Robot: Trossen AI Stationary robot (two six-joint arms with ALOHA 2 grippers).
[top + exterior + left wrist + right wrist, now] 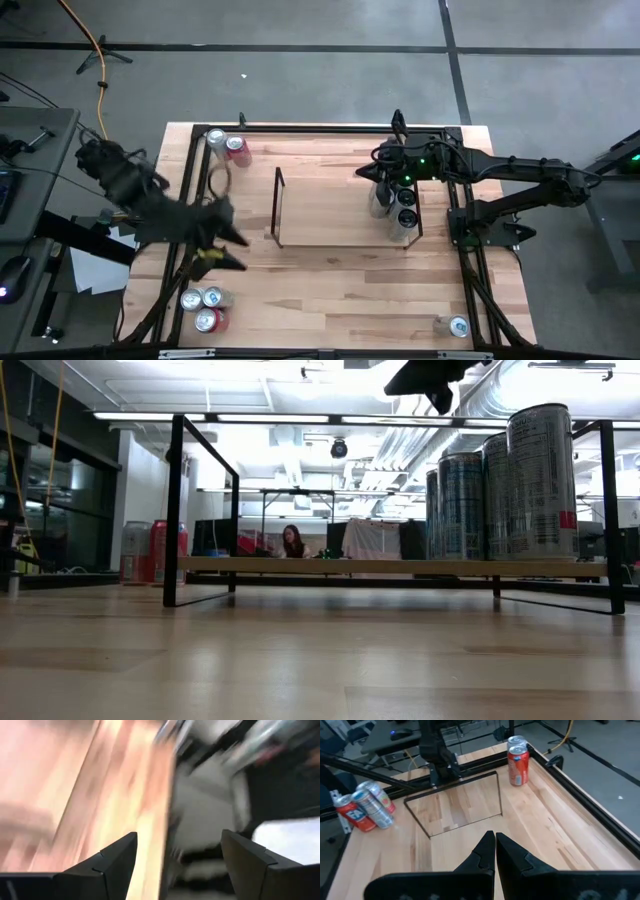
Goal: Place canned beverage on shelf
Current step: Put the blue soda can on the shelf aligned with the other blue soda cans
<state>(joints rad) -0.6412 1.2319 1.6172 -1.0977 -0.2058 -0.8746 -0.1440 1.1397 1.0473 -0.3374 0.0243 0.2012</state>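
The shelf [345, 243] is a low black rod rack in the middle of the table. Four tall cans [405, 205] stand upright on its right end, also seen in the low view as cans [500, 485]. My right gripper [495, 837] is shut and empty, hovering above the shelf's right end [365, 172] beside those cans. My left gripper [180, 837] is open with nothing between its fingers. It hangs over the table's left part [238, 250], left of the shelf. Loose cans stand at the far left [227, 144] and near left [205, 305].
A single can [455, 326] stands at the near right corner. A larger black rail frame [455, 215] runs along the table's edges. Bare wood lies inside the shelf's left and middle part [320, 205] and in front of the shelf. A person [295, 542] sits far behind the table.
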